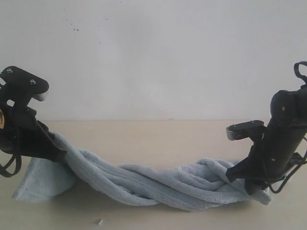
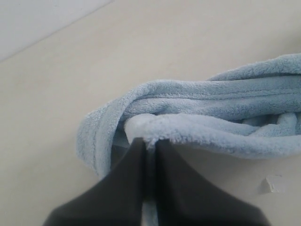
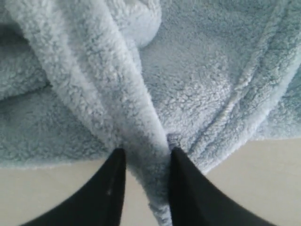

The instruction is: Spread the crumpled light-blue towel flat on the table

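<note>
A: Surface, room?
B: Pale beige table (image 1: 144,139), white wall (image 1: 153,57) behind; twisted towel (image 1: 158,184) lying across it.
A: Claws?
B: Left gripper (image 2: 149,146) clamped on towel edge. Right gripper (image 3: 146,157) straddling a fold; pinched or merely flanked, hard to tell.

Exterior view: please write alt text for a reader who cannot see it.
A light-blue towel, twisted like a rope, lies across a beige table before a white wall. The left gripper grips it near one end, and the right gripper is closing on the other.
</note>
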{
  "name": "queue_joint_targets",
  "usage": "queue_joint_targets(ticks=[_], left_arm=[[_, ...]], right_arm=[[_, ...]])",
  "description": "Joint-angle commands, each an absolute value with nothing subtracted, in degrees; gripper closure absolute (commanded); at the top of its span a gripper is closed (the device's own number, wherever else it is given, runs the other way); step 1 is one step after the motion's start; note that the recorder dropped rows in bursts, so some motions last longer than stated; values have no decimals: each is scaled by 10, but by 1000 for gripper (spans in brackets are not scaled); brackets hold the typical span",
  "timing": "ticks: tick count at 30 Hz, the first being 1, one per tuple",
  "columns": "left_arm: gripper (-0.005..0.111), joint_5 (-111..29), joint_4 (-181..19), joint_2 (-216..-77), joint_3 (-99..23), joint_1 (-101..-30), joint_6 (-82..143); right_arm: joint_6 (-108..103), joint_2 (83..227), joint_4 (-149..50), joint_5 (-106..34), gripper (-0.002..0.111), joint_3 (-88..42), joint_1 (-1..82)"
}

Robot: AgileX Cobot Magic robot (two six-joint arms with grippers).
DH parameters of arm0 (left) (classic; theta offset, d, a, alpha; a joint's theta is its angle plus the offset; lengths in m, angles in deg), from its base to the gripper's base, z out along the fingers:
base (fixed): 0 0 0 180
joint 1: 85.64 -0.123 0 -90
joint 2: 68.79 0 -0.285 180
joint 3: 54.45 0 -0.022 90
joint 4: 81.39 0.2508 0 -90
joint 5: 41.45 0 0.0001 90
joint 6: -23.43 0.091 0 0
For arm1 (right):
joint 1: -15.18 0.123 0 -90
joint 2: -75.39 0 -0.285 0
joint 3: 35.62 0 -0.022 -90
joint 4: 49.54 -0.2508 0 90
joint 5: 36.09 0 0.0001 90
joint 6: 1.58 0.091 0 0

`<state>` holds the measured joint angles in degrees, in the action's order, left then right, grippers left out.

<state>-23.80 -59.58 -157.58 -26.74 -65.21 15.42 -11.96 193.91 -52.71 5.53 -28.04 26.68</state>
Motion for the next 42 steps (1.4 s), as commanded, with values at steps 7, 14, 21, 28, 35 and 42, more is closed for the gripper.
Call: queue_joint_targets(ticks=[7,14,21,28,35,42], left_arm=[[20,-244,-707,-1571,-268,-654,156],[17,-243,-650,-1544,-277,-656,244],[23,-344,-529,-1644,-265,-705,180],[58,-360,-487,-1710,-306,-722,175],[39,-353,-556,-1771,-309,-807,68],[34,-368,-566,-1794,-309,-798,122]], right_arm=[[-102,1898,-482,20,108,-278,248],[-90,1896,-490,20,108,-278,214],[-90,1896,-518,22,108,-278,215],[-90,1896,-518,43,108,-278,215],[-90,1896,-518,31,108,-277,215],[-90,1896,-537,19,108,-277,215]])
